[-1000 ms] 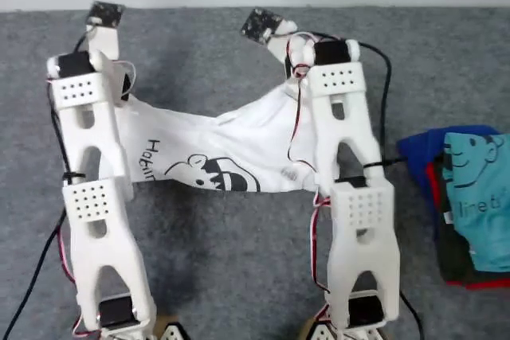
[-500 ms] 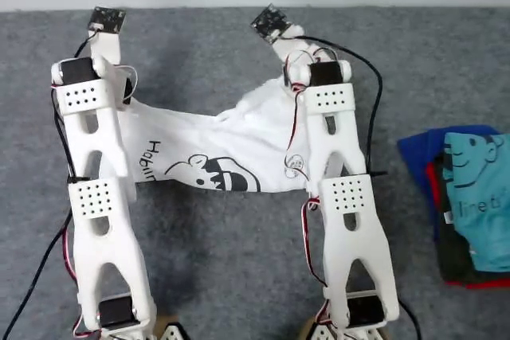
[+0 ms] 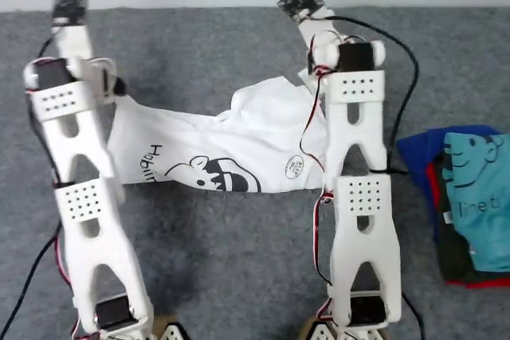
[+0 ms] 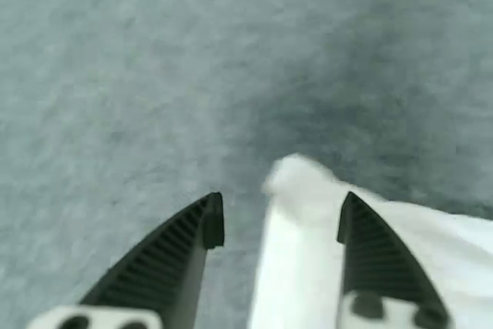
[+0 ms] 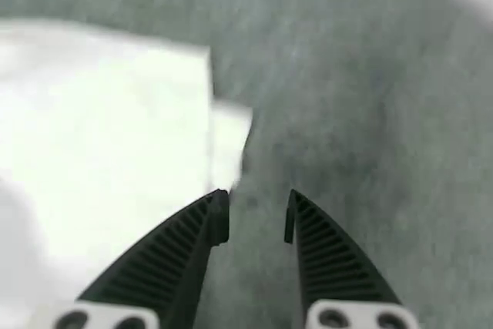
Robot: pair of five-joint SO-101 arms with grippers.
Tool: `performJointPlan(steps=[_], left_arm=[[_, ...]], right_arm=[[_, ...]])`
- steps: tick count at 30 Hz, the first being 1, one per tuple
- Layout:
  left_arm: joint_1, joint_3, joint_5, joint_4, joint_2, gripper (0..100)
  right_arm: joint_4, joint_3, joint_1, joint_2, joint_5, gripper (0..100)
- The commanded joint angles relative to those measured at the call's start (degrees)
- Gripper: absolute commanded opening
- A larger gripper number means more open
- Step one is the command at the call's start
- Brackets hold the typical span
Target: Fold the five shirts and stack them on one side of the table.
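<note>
I'm holding my left jaws wide apart, low over the grey worktop (image 4: 115,52). A corner of the white shirt (image 4: 296,267) is lying btwn them, up against one finger (image 4: 366,244), w/ bare worktop showing on the other side. They aren't pinching it.

My right jaws are standing only narrowly apart and gripping nothing; just worktop is showing in the gap. The shirt's edge is sitting right beside one finger (image 5: 192,244); can't tell if it's touching.

From above, the white shirt is lying rumpled across the worktop btwn my left arm (image 3: 84,197) and right arm (image 3: 362,205), print side up. One end is reaching my left wrist; the other is bunching up by my right wrist.

A stack of folded shirts (image 3: 470,205), teal one on top w/ blue, red and dark layers under it, is sitting at the worktop's right edge. It's on the far side of my right arm, apart from the white shirt.
</note>
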Motion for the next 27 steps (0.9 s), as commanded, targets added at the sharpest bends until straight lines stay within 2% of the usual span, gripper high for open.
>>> performJointPlan(steps=[1,4,10,14,18,27], left_arm=[[-4.66,6.29,1.05,1.93,-8.09,24],[-5.98,21.93,0.88,1.93,-16.53,24],[-5.45,61.85,-0.53,1.14,-38.95,24],[-5.71,79.87,-1.05,-4.75,-47.12,24],[-5.45,88.92,-0.79,-11.25,-48.62,24],[-5.45,94.64,-0.97,-23.47,-48.53,24]], right_arm=[[3.65,5.89,3.91,-9.8,-3.16,13.4],[3.65,23.21,4.53,-17.71,-3.52,13.4],[3.47,60.31,2.07,-38.99,-5.01,13.4],[-0.22,76.57,2.42,-46.99,-5.1,13.3],[-6.46,86.59,2.24,-48.31,-7.12,13.3],[-22.11,98.37,2.24,-48.31,-10.46,13.2]])
